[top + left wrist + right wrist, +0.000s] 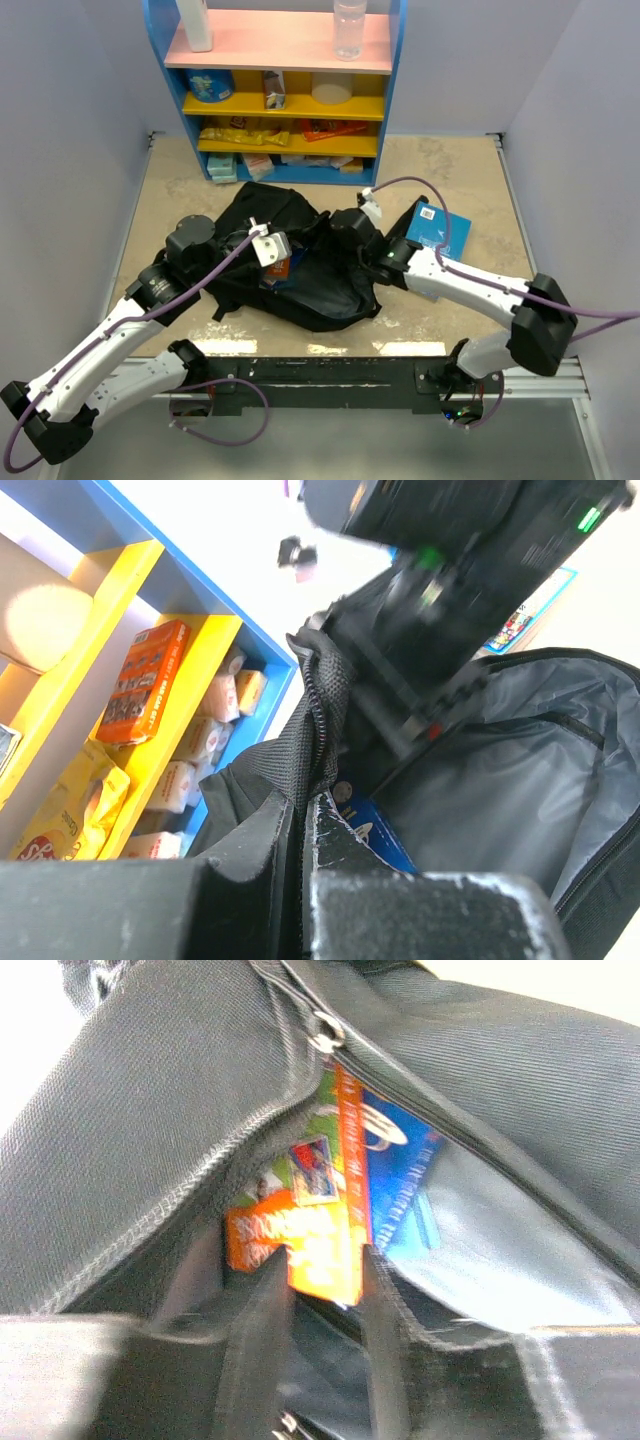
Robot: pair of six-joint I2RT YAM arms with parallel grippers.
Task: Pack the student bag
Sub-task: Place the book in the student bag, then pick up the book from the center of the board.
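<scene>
The student bag [320, 295] lies slumped in the middle of the bench [450, 300], between the two arms and in front of the shelf [290, 100]; its long axis seems to run diagonally, from far-left to near-right, and its mouth gapes upward and toward the right arm.

The left end effector [300, 820] is clenched on the zip rim of the bag, lifting it so the grey lining shows; the right end effector [322, 1290] is in the mouth with its jaws parted, the orange book [315, 1245] showing in the gap beyond them, nothing pinched as far as I can see. A blue book [395, 1175] stands beside the orange one inside the bag; a second blue book [440, 225] lies on the bench near the right arm, apart from the bag.

Risks, as I judge them: the rim could slip from the left pinch, since the fabric is soft, and the mouth would fold shut over the right fingers; pulling the right arm out carelessly could snag the zip edge or drag the orange book out; the limp bag may shift on the bench.
</scene>
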